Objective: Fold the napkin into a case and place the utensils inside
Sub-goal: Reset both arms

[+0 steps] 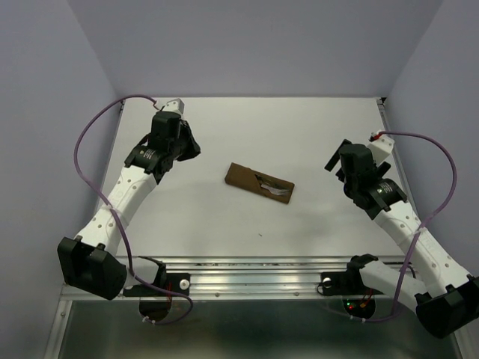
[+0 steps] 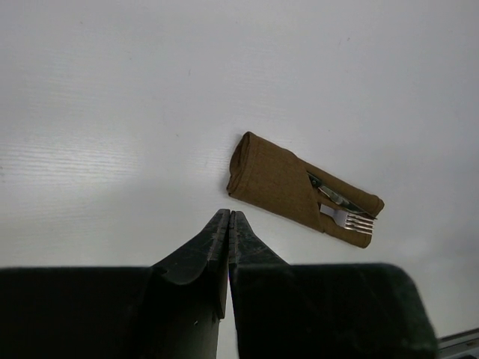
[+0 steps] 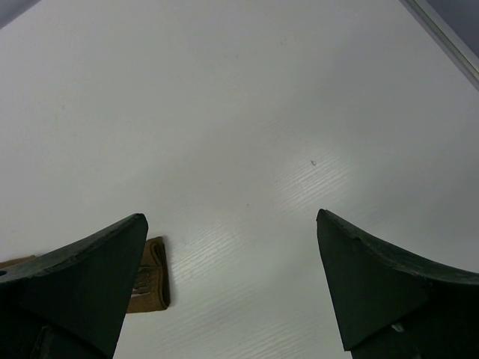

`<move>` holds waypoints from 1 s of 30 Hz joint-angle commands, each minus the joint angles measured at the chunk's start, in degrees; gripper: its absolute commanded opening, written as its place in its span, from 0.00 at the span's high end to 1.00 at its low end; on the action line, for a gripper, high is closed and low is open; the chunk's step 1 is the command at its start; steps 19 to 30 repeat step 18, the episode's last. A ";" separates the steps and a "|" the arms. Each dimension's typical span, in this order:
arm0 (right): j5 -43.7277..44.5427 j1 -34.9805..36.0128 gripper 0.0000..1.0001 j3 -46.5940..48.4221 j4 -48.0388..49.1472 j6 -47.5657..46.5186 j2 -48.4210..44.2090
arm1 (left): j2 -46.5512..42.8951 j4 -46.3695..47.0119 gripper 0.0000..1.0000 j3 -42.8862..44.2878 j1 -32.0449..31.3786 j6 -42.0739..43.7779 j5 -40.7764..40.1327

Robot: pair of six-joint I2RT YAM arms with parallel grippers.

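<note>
The dark brown napkin lies folded as a narrow case (image 1: 258, 183) in the middle of the white table (image 1: 224, 224). The utensils (image 1: 274, 186) sit inside it, fork tines and knife tip showing at its right end. From the left wrist the case (image 2: 284, 183) lies ahead and to the right, with the fork tines (image 2: 352, 220) out of its pocket. My left gripper (image 2: 230, 215) is shut and holds nothing, raised at the table's back left (image 1: 188, 142). My right gripper (image 3: 232, 224) is open and bare at the right (image 1: 335, 166); the case end (image 3: 152, 275) peeks past its left finger.
Purple-grey walls close in the table on three sides. A metal rail (image 1: 254, 273) runs along the near edge by the arm bases. Purple cables (image 1: 90, 134) loop off both arms. The table's right rim (image 3: 441, 37) shows in the right wrist view.
</note>
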 commanded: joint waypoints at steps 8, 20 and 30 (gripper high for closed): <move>1.87 0.24 0.00 -0.14 0.39 1.16 -1.03 | -2.37 2.43 0.85 -1.22 0.02 -1.20 -2.89; 2.75 0.24 0.00 -0.93 0.83 0.89 -2.18 | -3.07 -0.03 0.85 1.06 0.02 -1.28 -3.06; 2.75 0.24 0.00 -0.93 0.83 0.89 -2.18 | -3.07 -0.03 0.85 1.06 0.02 -1.28 -3.06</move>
